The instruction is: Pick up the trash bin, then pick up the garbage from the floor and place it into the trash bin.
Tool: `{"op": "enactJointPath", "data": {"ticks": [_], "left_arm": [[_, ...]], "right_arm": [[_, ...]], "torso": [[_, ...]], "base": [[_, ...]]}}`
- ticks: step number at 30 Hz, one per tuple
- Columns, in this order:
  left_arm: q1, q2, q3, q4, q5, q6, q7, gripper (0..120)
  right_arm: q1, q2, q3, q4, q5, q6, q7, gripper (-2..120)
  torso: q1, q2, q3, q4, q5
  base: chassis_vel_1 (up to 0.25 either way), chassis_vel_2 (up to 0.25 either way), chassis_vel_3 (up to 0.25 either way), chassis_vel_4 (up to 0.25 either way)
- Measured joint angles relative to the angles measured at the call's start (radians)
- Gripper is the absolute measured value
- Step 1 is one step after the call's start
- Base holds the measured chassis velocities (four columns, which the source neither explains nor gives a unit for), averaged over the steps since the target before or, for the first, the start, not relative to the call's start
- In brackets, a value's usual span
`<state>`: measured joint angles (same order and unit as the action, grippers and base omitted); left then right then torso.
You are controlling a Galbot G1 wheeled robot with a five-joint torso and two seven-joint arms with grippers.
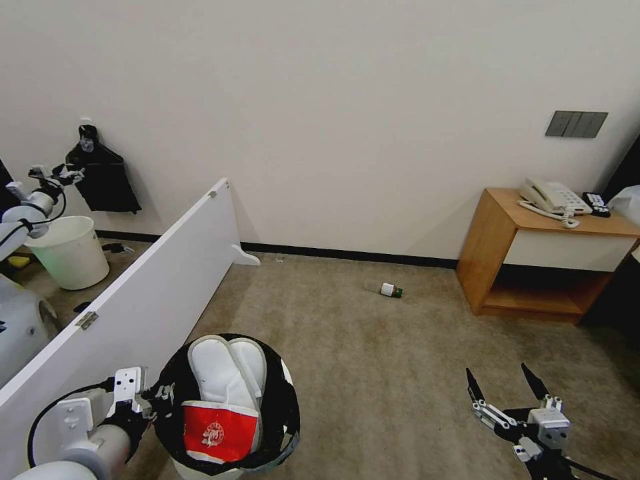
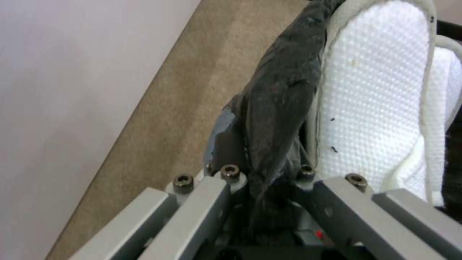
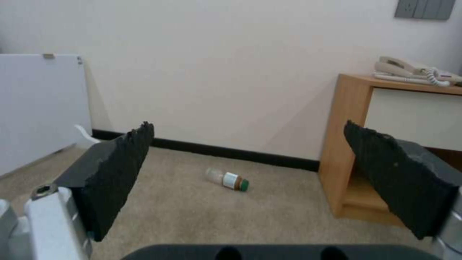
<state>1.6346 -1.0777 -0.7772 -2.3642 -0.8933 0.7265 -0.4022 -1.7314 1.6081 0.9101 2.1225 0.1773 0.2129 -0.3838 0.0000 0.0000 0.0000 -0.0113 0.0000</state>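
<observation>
The trash bin, white with a black bag over its rim, hangs low at the left. My left gripper is shut on its rim. Inside stand two white slippers and a red-and-white packet. A small green-capped bottle lies on its side on the beige carpet near the wall. My right gripper hangs open at the lower right, well short of the bottle; its black pads frame the bottle in the right wrist view.
A white panel leans along the left. A wooden bedside cabinet with a phone stands at the right wall. Behind the panel sit a pale bucket and another robot arm. Open carpet lies between me and the bottle.
</observation>
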Motion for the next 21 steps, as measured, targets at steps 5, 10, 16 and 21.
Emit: {"op": "enactJointPath", "data": {"ticks": [5, 10, 16, 21], "left_arm": [[0.0, 0.0, 0.0, 0.0, 0.0, 0.0, 0.0, 4], [-0.001, 0.0, 0.0, 0.0, 0.0, 0.0, 0.001, 4], [-0.002, -0.001, 0.001, 0.0, 0.0, 0.0, 0.001, 4], [-0.002, 0.0, 0.001, 0.0, 0.0, 0.0, 0.001, 4]], "right_arm": [[0.001, 0.0, 0.0, 0.0, 0.001, -0.001, 0.0, 100], [0.001, 0.0, 0.001, 0.0, 0.003, -0.001, -0.001, 100], [0.001, 0.0, 0.002, 0.0, 0.004, -0.001, -0.001, 100], [0.002, 0.0, 0.002, 0.0, 0.006, -0.002, -0.002, 100]], "torso": [[0.0, 0.0, 0.0, 0.0, 0.0], [0.0, 0.0, 0.0, 0.0, 0.0], [0.0, 0.0, 0.0, 0.0, 0.0], [0.0, 0.0, 0.0, 0.0001, -0.0001]], "base": [[-0.031, 0.037, 0.036, -0.027], [-0.071, 0.073, 0.077, -0.073], [-0.067, 0.089, 0.076, -0.081], [-0.081, 0.08, 0.078, -0.091]]}}
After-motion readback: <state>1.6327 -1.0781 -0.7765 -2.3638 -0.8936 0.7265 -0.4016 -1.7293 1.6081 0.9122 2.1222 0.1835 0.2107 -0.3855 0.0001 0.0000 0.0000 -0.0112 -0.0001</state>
